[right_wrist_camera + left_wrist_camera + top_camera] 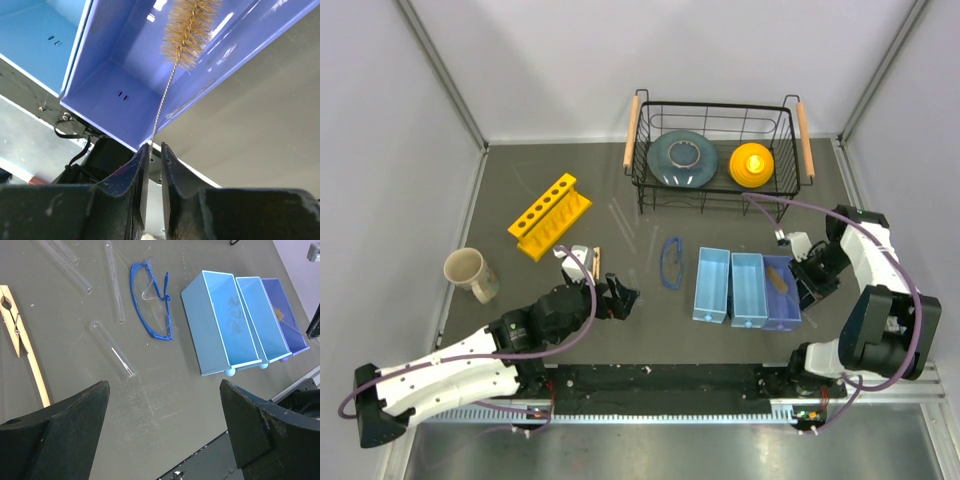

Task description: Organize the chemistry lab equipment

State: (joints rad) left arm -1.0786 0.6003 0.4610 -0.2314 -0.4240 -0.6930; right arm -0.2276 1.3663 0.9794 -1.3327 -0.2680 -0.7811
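Test-tube brush (pixel 187 30) in purple bin (pixel 115 65); right tool (pixel 155 150) barely parted at wire, grip unclear. Left tool (pixel 164 390) wide, empty. Test tubes (pixel 112 349), clamp (pixel 19 337), safety glasses (pixel 150 292) unsorted.

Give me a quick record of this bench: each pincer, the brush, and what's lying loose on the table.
left pincer: open, above the table, holding nothing
right pincer: almost closed, wire of the brush at its gap, grip unclear
brush: bristles inside the purple bin
loose on table: glass tubes, glasses, wooden clamp
yellow rack: no tubes in it
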